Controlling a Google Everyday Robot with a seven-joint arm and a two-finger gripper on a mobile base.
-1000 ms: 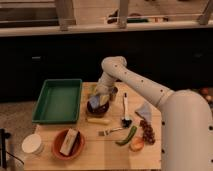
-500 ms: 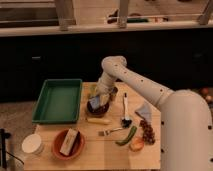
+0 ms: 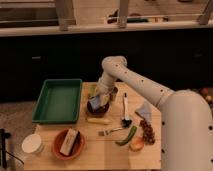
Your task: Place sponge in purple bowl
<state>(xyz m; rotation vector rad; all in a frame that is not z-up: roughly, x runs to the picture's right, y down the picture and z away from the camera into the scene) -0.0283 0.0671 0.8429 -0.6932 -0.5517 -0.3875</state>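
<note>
Dark cabinet fronts under a pale counter edge fill the back of my view, and in front of them stands a light wooden surface [image 3: 90, 155] carrying everything. My white arm [image 3: 145, 92] reaches in from the right and bends down to the middle of the surface. The gripper [image 3: 102, 97] sits right over the purple bowl [image 3: 96, 109], low enough to cover its far rim. I cannot tell from here whether it is open or closed.

A yellowish patch at the bowl's mouth, directly under the gripper, looks to me like the sponge [image 3: 104, 102]. I cannot tell whether it is already resting inside.

A green tray [image 3: 57, 100] lies left of the bowl, near it but not touching. Just in front of the bowl lies a long yellow piece [image 3: 98, 120], and beyond that a fork [image 3: 112, 131]. To the bowl's right lies a white-handled utensil [image 3: 125, 107] with a dark head, then a pale blue cloth [image 3: 145, 110]. A dark red cluster [image 3: 148, 131] is near the right edge, with a green vegetable [image 3: 127, 136] and something orange [image 3: 137, 145] beside it. At front left an orange bowl [image 3: 56, 149] holds a pale packet [image 3: 70, 141], with a white cup [image 3: 32, 144] at the corner.
</note>
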